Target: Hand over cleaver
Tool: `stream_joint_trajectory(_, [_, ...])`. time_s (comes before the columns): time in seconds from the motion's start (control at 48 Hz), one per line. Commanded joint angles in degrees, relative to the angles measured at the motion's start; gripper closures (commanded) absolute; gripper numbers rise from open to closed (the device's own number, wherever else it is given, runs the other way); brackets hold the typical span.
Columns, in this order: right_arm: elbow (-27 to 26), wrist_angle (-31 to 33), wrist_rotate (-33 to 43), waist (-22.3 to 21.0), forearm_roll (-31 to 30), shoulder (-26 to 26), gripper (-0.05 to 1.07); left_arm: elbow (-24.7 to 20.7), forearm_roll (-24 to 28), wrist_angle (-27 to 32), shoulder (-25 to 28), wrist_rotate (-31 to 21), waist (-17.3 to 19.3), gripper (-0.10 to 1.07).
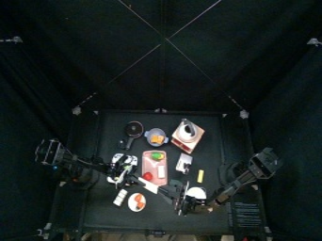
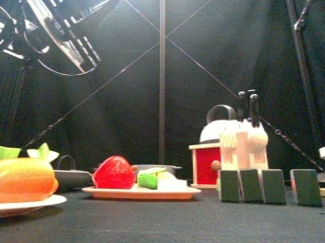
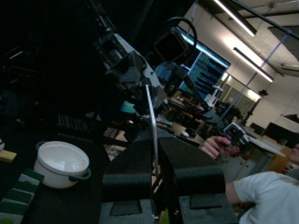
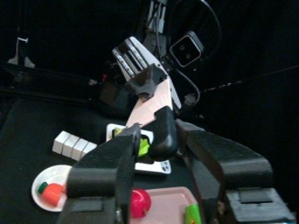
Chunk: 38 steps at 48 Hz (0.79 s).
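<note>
The cleaver stands between the left fingers, and its other end lies between the right fingers, above the desk. Beneath the right fingers sit a row of blocks, a plate and a tray. A bowl sits below, beside the left fingers.

**Both my arms raised at mid-table**

My left gripper sits at the upper centre of the right wrist frame, jaws pinched on the cleaver's blade. My right gripper, lower centre there, has its jaws spread wide around the handle. From above, my arms reach inward from the lower left and lower right.
</note>
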Motion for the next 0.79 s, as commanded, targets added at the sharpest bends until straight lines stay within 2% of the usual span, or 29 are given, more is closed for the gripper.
stream_joint_trajectory(0.0, [-2.11,0.18,-0.26,-0.26,2.29,-0.26,0.03,-0.7,-0.09,-0.44,-0.44,0.18,0.26,0.59])
stream_joint_trajectory(0.438, [-3.08,0.44,-0.53,0.18,3.34,-0.53,0.01,0.62,0.0,-0.44,-1.05,0.35,1.85,0.59])
stream_joint_trajectory(0.771, [-2.37,5.01,-0.62,2.11,2.55,-0.7,0.01,2.2,0.0,-0.44,-2.72,0.44,2.72,0.59])
